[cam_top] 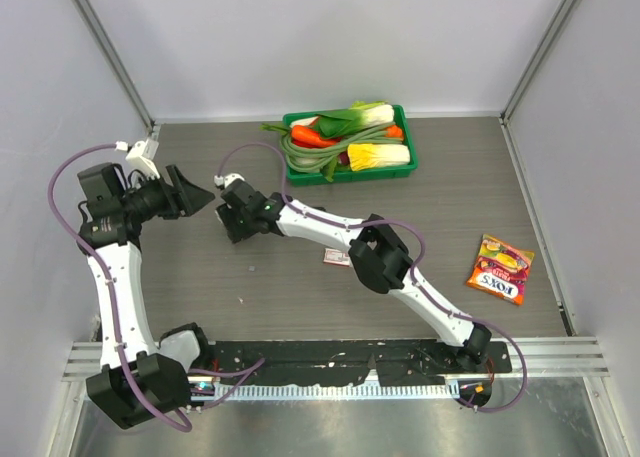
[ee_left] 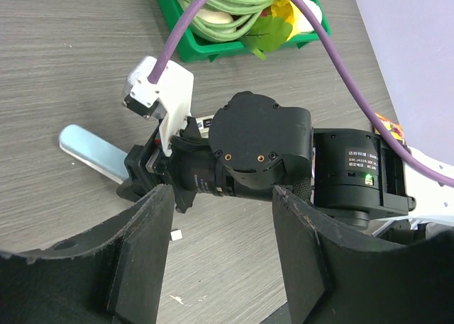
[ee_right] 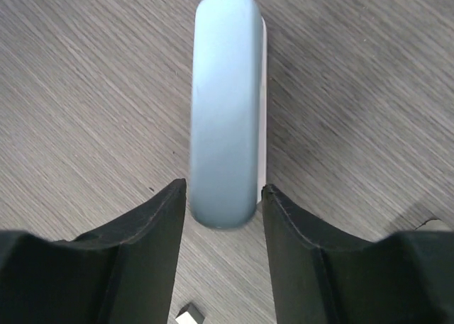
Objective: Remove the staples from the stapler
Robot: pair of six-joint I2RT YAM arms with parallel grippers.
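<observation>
While my right gripper (ee_right: 225, 196) opens around the near end of the pale blue stapler (ee_right: 225, 104), which lies flat on the grey wooden table (ee_right: 85, 90), my left gripper (ee_left: 221, 218) hangs close by with its fingers spread wide, holding nothing. I think I am getting ready to grasp the stapler (no staples show, so they are likely inside). Next, my left fingers need to reach the free end and open it gently, with no slipping.

pale blue stapler (ee_right: 225, 104), green tray (cam_top: 385, 173)
</observation>
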